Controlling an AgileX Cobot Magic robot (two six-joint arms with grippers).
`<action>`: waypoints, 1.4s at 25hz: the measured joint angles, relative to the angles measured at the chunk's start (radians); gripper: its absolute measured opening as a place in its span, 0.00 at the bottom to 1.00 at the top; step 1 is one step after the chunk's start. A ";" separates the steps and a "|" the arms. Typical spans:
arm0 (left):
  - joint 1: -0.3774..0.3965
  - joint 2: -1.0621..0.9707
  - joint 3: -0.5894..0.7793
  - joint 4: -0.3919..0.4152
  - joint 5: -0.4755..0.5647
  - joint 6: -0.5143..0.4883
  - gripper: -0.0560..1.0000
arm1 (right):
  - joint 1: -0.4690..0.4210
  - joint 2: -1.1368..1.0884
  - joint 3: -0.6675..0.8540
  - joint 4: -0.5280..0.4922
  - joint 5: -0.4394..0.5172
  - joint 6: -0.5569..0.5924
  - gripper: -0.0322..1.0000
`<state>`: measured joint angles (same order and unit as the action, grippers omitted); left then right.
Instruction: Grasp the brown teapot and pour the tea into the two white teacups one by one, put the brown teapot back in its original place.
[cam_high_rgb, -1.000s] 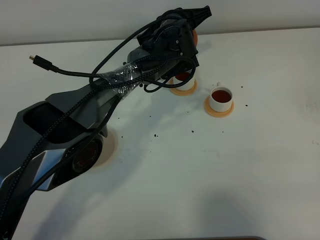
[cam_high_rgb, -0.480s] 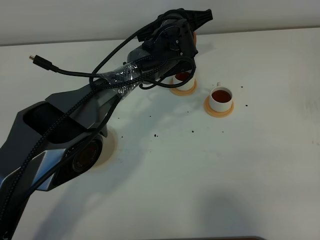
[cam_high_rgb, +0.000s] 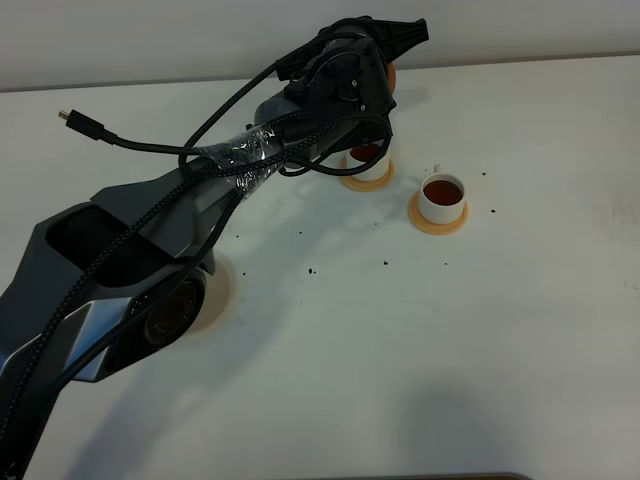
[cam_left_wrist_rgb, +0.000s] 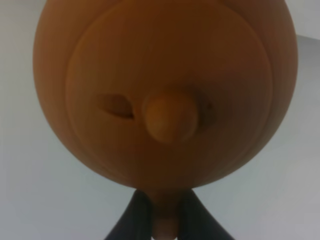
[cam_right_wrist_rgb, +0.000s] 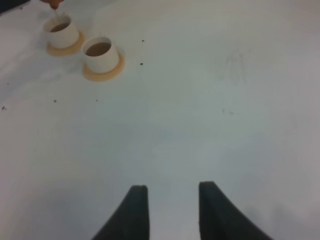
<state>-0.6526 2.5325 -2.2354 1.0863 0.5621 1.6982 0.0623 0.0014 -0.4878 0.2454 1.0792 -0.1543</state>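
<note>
From the high camera, my left arm stretches from the lower left up to the top centre, where the left gripper (cam_high_rgb: 385, 70) is mostly buried under its own wrist and cables. Only a sliver of the brown teapot (cam_high_rgb: 391, 75) shows, orange at the gripper's right edge, just above the nearer-to-wall teacup (cam_high_rgb: 367, 160), which the arm partly covers. The second teacup (cam_high_rgb: 442, 197) stands clear to its right on its saucer (cam_high_rgb: 438, 222), full of dark tea. The cream mat (cam_high_rgb: 222, 290) peeks out beside the arm's base at lower left. Dark specks dot the table (cam_high_rgb: 500, 330).

In the left wrist view the teapot fills the frame, lid knob (cam_left_wrist_rgb: 169, 118) facing the lens, and the fingers (cam_left_wrist_rgb: 137, 217) are pinched tight on the loop handle (cam_left_wrist_rgb: 166, 220) at bottom centre. I judge the pot heavy for so narrow a hold, rigid, smooth clay, and breakable; the handle is the only sensible place to grip, and the lid could slip if tilted far.

The right wrist view shows the right gripper (cam_right_wrist_rgb: 172, 197) with jaws apart and nothing between them, both cups in the upper left corner. There is wide bare table in the middle and on the right; the route back to the mat runs lower left, and my concern is brushing the cups on the way.
</note>
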 joint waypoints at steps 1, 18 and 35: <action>0.000 0.000 0.000 0.000 -0.002 0.001 0.16 | 0.000 0.000 0.000 0.000 0.000 0.000 0.26; 0.000 0.000 0.000 0.002 -0.022 0.006 0.16 | 0.000 0.000 0.000 0.000 0.000 0.000 0.26; 0.000 0.000 0.000 0.001 -0.025 0.007 0.16 | 0.000 0.000 0.000 0.000 0.000 0.000 0.26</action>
<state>-0.6526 2.5325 -2.2354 1.0874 0.5371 1.7051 0.0623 0.0014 -0.4878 0.2454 1.0792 -0.1543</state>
